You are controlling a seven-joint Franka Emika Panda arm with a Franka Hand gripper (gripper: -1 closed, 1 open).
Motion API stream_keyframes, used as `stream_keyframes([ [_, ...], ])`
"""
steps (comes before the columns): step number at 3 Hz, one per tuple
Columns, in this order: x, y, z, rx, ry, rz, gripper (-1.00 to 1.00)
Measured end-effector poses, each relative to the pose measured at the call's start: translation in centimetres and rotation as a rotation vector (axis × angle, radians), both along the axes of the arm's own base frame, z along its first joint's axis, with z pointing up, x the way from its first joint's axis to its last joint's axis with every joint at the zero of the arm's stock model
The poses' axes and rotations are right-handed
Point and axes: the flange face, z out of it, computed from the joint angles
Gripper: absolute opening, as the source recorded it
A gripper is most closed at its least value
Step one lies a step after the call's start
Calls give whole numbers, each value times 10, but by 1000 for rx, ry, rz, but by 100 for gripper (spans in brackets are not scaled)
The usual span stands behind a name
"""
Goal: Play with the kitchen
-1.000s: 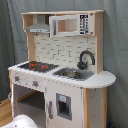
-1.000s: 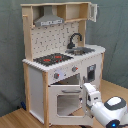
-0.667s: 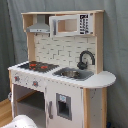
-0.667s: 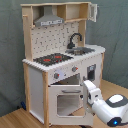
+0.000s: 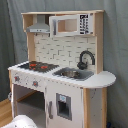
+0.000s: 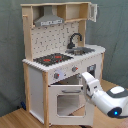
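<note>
kitchen: large white and light-wood toy kitchen [image 5: 60,75] [image 6: 62,65] upright on wood floor [image 6: 15,119] | arm: my white arm [image 6: 102,95] reaches its windowed oven door [image 6: 67,100] | gripper: hidden, cannot tell grip

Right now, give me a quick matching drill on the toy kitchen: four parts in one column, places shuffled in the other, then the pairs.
Parts:
1. red-ringed black hob
2. curved black faucet
3. grey extractor hood
4. white windowed oven door

Places:
A. top shelf level, above the hob
B. below the knobs, by the white robot arm
C. behind the sink, against the tiled back wall
D. on the worktop, beside the sink

Pairs: 1-D, 2-C, 3-A, 4-B
</note>
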Motion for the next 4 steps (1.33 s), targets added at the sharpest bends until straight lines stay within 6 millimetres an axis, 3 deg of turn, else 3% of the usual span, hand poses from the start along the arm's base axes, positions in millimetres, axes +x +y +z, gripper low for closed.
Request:
stream_keyframes([
  [2,6,-16,45,-127,49,-49,100],
  [4,19,-64,62,-243,153,-132,100],
])
